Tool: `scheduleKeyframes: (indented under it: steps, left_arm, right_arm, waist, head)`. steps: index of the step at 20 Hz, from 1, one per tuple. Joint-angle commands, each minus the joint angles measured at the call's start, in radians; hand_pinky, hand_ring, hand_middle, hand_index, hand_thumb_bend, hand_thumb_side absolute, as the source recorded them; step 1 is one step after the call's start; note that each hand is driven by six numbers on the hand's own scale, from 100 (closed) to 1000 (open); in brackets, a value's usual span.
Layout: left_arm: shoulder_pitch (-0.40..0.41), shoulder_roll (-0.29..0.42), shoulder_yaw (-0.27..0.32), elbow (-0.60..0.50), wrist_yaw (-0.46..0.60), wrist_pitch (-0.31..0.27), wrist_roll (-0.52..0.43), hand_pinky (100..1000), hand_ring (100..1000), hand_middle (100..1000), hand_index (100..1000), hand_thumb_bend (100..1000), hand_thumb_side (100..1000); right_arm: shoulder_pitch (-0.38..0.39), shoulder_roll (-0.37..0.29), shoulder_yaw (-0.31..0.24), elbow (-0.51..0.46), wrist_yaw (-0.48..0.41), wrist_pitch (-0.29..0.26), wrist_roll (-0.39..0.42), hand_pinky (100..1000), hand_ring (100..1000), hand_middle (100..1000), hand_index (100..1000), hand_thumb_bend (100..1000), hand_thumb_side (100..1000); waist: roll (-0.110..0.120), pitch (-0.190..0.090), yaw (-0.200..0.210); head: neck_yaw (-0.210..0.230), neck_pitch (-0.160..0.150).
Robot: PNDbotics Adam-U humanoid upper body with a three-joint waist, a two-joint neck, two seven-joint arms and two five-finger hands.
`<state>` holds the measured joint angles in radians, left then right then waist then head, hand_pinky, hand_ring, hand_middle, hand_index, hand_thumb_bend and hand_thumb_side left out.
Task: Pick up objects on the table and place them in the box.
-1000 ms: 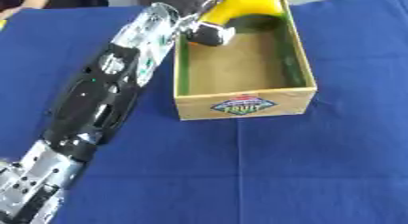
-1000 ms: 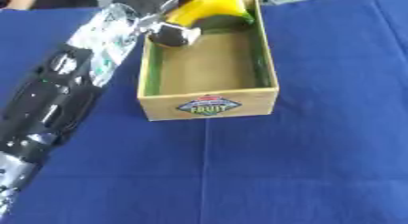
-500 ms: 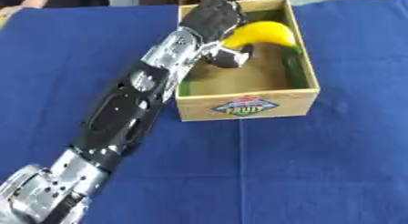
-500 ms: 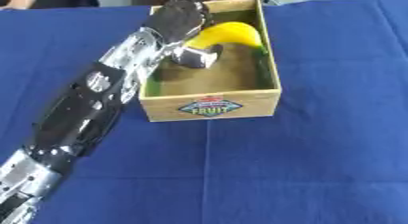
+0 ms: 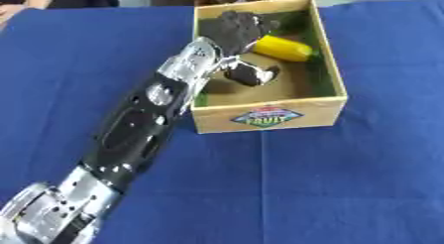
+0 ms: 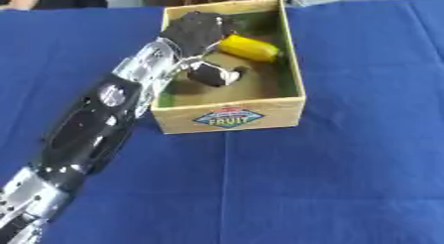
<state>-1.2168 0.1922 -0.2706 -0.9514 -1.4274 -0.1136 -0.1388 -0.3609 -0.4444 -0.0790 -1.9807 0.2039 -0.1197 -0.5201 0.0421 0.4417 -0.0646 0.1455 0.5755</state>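
The left hand [image 5: 232, 30] reaches into the far end of the box [image 5: 269, 120], which sits on the blue bench [image 5: 347, 178]. The yellow banana [image 5: 282, 48] lies inside the box, right by the fingers [image 6: 193, 27], on their right side. The fingers are spread open and are not holding it. Its long side runs slanted across the box, one end toward the hand, the other toward the right wall. The right hand is not in sight
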Motion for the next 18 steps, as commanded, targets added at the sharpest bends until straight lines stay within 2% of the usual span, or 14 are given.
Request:
scheduleKeyframes:
  steps: [1,4,9,18]
  left_arm:
    - [-0.005,0.007,0.022,-0.050,0.021,0.031,0.021,630,790,764,971,420,813]
    - [0.000,0.028,0.044,-0.131,0.095,0.066,0.050,613,762,732,951,402,816]
    - [0.018,0.083,0.073,-0.287,0.244,0.121,0.076,603,741,710,925,457,843]
    - [0.085,0.183,0.102,-0.590,0.456,0.179,0.105,579,704,676,893,422,857]
  right_arm:
    - [-0.004,-0.017,-0.002,-0.019,-0.005,-0.001,0.004,798,742,748,919,100,1000]
    - [0.002,-0.018,-0.003,-0.019,-0.004,0.000,0.003,798,742,748,919,100,1000]
    - [0.012,-0.022,-0.007,-0.019,-0.001,0.002,-0.001,798,742,748,919,100,1000]
    - [0.023,-0.022,-0.012,-0.019,0.002,0.005,-0.008,798,743,748,918,100,1000]
  waist:
    - [-0.006,-0.027,0.004]
    - [-0.006,-0.032,0.011]
    - [-0.006,-0.041,0.025]
    - [-0.015,-0.056,0.054]
  head:
    - [-0.001,-0.001]
    - [-0.009,0.004]
    - [-0.020,0.015]
    - [-0.035,0.030]
